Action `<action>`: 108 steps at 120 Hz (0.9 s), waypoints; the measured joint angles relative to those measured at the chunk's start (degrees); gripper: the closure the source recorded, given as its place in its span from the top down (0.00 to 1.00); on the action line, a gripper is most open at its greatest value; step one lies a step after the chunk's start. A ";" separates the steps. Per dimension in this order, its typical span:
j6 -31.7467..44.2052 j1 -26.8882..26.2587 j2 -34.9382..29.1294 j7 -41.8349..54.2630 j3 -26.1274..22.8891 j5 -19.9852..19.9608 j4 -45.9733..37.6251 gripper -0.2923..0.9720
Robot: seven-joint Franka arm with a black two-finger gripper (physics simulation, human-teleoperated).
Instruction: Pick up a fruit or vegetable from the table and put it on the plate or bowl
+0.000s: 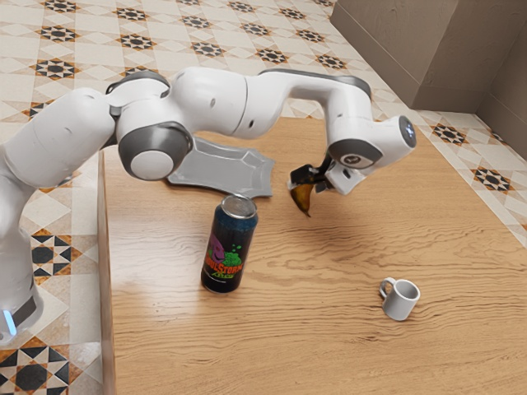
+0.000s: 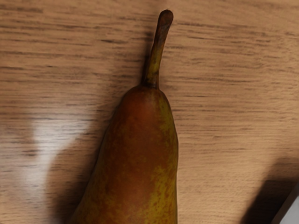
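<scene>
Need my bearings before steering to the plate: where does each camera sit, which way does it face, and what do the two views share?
Exterior view: sits high at the arm's side, looking down across the table; shows the white arm, its jaws closed on the pear, with the plate, can and mug.
Wrist view: rides on the hand, looking down along the held pear, stem pointing away, to the wood underneath.
Shared: the pear and the wooden tabletop.
</scene>
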 joint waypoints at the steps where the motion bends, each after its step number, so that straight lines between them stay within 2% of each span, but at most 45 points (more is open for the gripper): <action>1: 0.03 0.00 -0.01 0.03 0.01 -0.09 0.00 0.77; 35: 1.43 0.14 -0.29 1.16 0.61 -3.12 0.37 0.77; 108: 3.82 2.97 -1.46 2.89 0.56 -3.85 1.27 0.77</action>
